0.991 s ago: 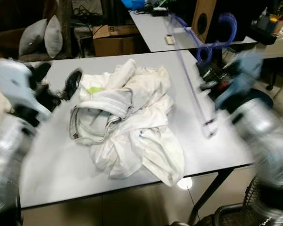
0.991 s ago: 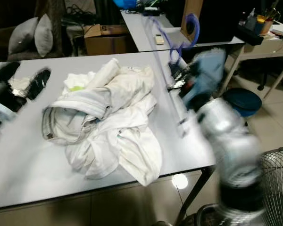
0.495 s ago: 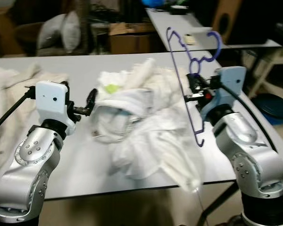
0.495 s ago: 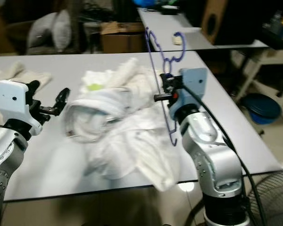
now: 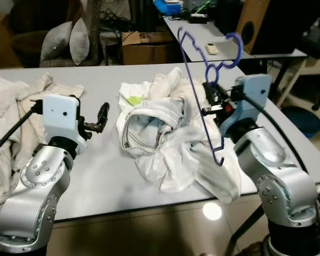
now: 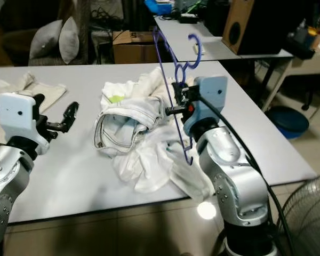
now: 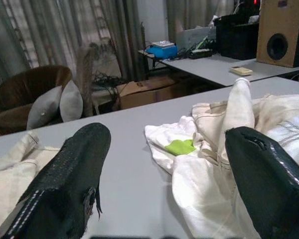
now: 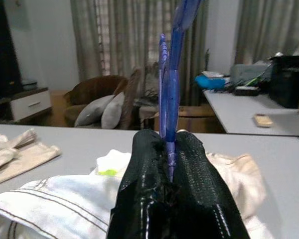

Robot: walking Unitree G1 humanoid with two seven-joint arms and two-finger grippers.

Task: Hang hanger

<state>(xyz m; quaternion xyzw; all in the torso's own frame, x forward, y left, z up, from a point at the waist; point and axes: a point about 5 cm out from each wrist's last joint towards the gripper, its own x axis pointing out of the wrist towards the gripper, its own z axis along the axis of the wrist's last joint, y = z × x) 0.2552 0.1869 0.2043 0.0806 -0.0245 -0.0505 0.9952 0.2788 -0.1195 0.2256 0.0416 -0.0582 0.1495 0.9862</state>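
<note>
Right gripper [image 8: 168, 149] with jaws pressed tight on the blue hanger [image 5: 200, 88], the plastic pinched edge-on between both black fingers [image 8: 142, 194] in the wrist view. Hanger held upright in the air above the counter [image 5: 112, 176], hook [image 5: 232, 50] at the top, one long arm slanting down to a curled tip just in front of the right forearm. Directly behind and below the hanger, a heap of white clothes [image 5: 165, 136] bunched in the middle of the counter, a stitched trouser waistband facing up and a small green label [image 7: 180, 147] near the far edge of the heap; one fold drooping over the counter's near edge. Left gripper [image 5: 100, 118] raised above the counter just beside the heap, jaws spread wide, nothing between them, fingers [image 7: 72, 177] pointed toward the clothes. More pale cloth [image 5: 10, 114] spread over the counter's far left end, behind the left arm. Beyond the counter, a second grey counter [image 6: 202, 45] carrying a blue box [image 7: 162, 50] and a wooden speaker [image 6: 240, 26]. Further back, a cardboard box [image 5: 144, 42] on the floor, a brown armchair [image 7: 25, 94] with two grey cushions [image 5: 64, 40], curtains behind. At the lower right, a wire fan guard [image 6: 306, 213] on the floor.
</note>
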